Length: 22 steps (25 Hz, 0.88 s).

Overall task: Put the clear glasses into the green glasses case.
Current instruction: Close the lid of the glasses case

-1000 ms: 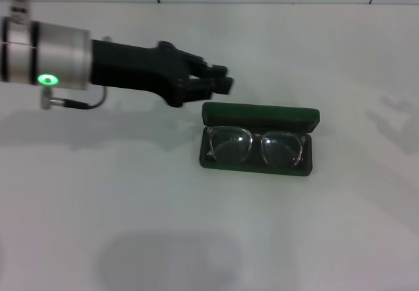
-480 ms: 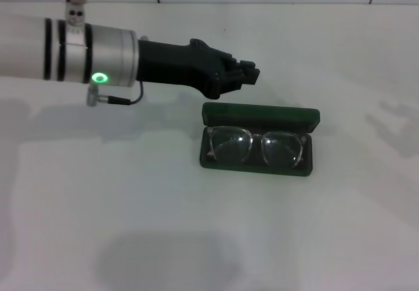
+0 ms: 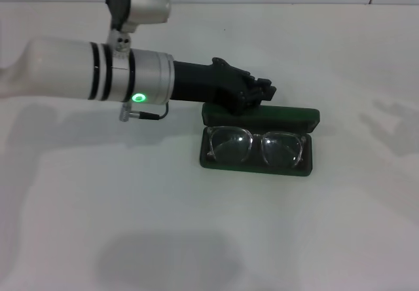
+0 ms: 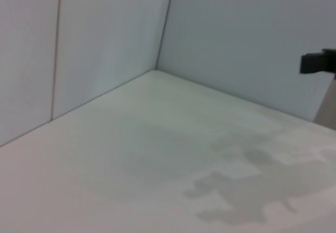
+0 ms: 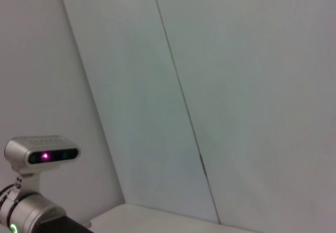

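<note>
The green glasses case (image 3: 256, 168) lies open on the white table, right of centre in the head view, its lid (image 3: 288, 116) standing up along the far side. Inside it, lenses up, rest the clear glasses (image 3: 256, 145). My left gripper (image 3: 264, 93) reaches in from the left and is at the top edge of the lid, its black fingers closed on it. In the left wrist view only a black fingertip (image 4: 318, 62) shows at the edge. The right gripper is out of view.
White tabletop (image 3: 131, 206) spreads all around the case, with a tiled wall behind it. The right wrist view shows the wall and the left arm's wrist camera (image 5: 42, 156).
My left arm has moved to the right and a little down, from left of the case to the lid's top edge. Case and glasses have not moved.
</note>
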{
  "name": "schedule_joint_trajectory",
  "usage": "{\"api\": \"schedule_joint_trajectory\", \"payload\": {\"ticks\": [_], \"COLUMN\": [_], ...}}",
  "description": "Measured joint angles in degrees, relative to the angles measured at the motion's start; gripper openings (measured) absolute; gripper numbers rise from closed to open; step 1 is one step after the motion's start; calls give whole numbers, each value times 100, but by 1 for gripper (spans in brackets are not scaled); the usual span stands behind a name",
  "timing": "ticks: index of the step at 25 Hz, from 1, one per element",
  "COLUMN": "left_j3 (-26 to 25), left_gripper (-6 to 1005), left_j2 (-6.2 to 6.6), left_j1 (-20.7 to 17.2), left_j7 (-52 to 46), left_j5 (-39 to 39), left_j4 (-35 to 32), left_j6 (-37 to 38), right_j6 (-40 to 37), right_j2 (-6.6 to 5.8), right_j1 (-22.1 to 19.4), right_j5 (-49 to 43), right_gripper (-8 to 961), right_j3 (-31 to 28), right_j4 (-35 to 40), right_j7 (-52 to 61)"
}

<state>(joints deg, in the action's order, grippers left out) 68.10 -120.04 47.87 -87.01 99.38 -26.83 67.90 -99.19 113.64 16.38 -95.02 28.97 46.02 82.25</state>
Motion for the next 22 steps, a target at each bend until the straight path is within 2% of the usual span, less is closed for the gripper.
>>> {"api": "schedule_joint_trajectory", "payload": {"ticks": [3,15,22], "left_j3": [180,248,505], "left_gripper": [130,142,145], "left_j2": [-8,-34,-37], "left_j1": [3,15,25], "left_j7": [24,94,183], "left_j5": [-144,-286,-435], "left_j4": [21,230,327], "left_j6": [-172,-350,-463], "right_j6": [17,71,128], "right_j2": [8,10,10], "right_j1": [2,-11,3], "right_j5": [0,1,1], "right_gripper": [422,429,432], "right_j3": [-2,-6,-6], "right_j4": [-25,-249,-317], "right_j7": [-15,-112,-113]}}
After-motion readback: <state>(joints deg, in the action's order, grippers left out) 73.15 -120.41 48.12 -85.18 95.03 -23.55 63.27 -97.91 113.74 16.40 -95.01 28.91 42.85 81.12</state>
